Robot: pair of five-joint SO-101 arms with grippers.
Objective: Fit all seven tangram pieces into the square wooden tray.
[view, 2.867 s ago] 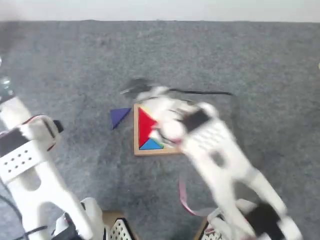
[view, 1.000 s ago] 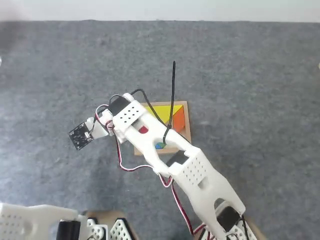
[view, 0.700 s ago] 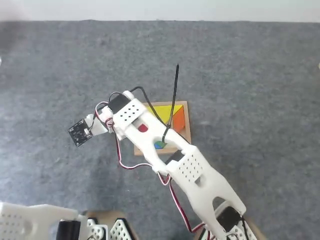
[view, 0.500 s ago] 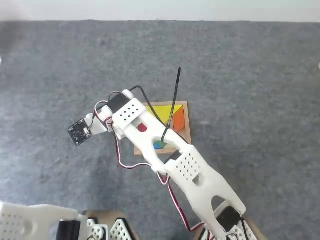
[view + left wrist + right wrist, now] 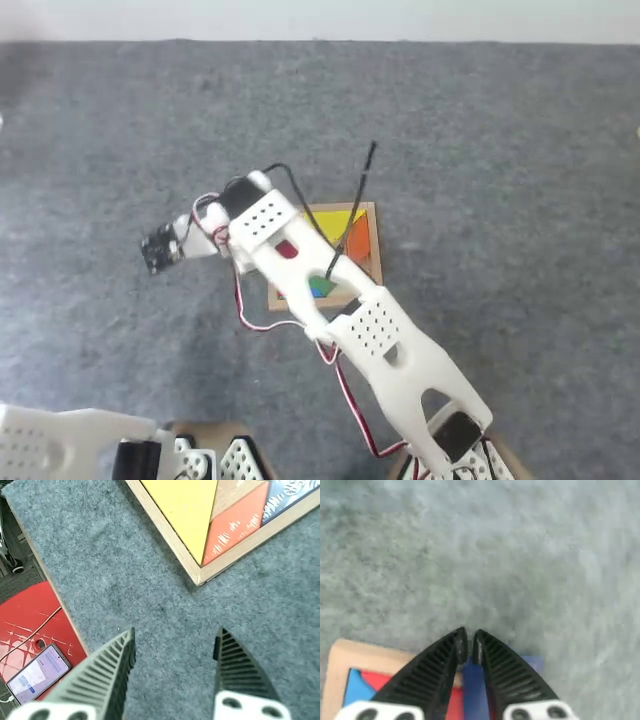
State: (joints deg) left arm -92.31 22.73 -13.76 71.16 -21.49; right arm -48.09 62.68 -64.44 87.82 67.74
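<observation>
Right gripper (image 5: 468, 642) clamped on blue piece (image 5: 476, 695); judged light, stiff, slippery; best gripped across flat faces, near middle.

Wooden tray (image 5: 376, 262) part-filled; blue piece (image 5: 476, 690) clamped nearby.

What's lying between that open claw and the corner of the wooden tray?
Only bare grey carpet, as the left wrist view shows. The left claw, jaws open, hangs apart from the tray corner.
</observation>
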